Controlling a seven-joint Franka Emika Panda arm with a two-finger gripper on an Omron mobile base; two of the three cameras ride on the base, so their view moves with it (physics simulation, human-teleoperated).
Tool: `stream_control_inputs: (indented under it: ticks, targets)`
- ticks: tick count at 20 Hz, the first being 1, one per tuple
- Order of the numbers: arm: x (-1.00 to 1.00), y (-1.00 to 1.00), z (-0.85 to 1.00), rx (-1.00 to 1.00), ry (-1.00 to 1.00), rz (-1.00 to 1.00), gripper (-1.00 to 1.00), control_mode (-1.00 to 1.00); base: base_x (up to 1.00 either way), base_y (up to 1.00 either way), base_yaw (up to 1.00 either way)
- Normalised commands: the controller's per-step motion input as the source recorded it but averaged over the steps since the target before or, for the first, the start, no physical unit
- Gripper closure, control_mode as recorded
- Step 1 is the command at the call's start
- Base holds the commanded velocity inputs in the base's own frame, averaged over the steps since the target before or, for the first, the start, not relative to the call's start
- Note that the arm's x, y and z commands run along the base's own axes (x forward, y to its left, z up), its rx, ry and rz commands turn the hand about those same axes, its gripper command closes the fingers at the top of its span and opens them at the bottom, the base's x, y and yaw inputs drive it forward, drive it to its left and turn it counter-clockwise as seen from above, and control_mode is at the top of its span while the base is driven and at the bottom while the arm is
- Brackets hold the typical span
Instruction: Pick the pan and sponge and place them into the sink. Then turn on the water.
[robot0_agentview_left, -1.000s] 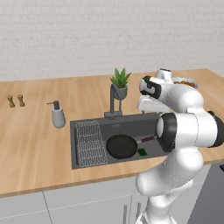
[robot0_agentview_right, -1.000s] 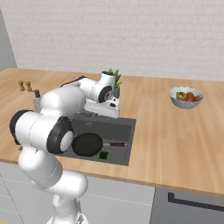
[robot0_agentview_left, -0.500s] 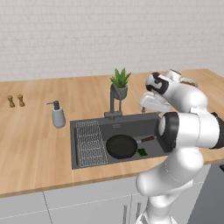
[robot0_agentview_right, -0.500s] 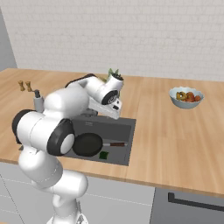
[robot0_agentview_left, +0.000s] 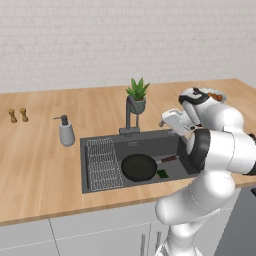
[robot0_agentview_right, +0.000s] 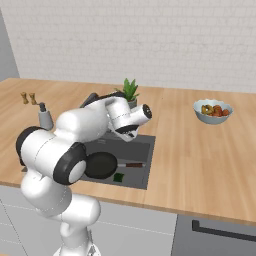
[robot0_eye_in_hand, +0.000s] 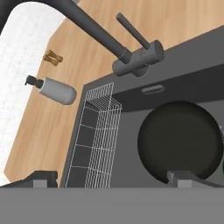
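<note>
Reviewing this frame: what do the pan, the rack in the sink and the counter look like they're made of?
Pan: looks like matte black coated metal, with no shine; its reddish-brown handle could be wood or plastic. Rack: thin pale wire, probably metal, an open grid you can see through. Counter: light wood by its warm tan colour and faint grain, though it could be laminate. Sink: flat dark grey, matte, material unclear.

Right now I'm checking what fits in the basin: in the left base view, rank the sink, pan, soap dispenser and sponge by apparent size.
1. sink
2. pan
3. soap dispenser
4. sponge

All stand at a similar distance, so the order looks sound.
</note>
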Motion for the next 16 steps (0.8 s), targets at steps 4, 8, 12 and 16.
stream_control_inputs:
  ticks: [4,8,12,16]
  targets:
    - [0.0,0.0,0.0,0.0,0.0,0.0,-1.0,-1.0,0.0,0.0,0.0]
    - [0.03,0.28,-0.01,0.0,0.0,0.0,-1.0,-1.0,0.0,0.0,0.0]
    - [0.11,0.43,-0.08,0.0,0.0,0.0,-1.0,-1.0,0.0,0.0,0.0]
    - [0.3,0.16,-0.12,0.0,0.0,0.0,-1.0,-1.0,0.0,0.0,0.0]
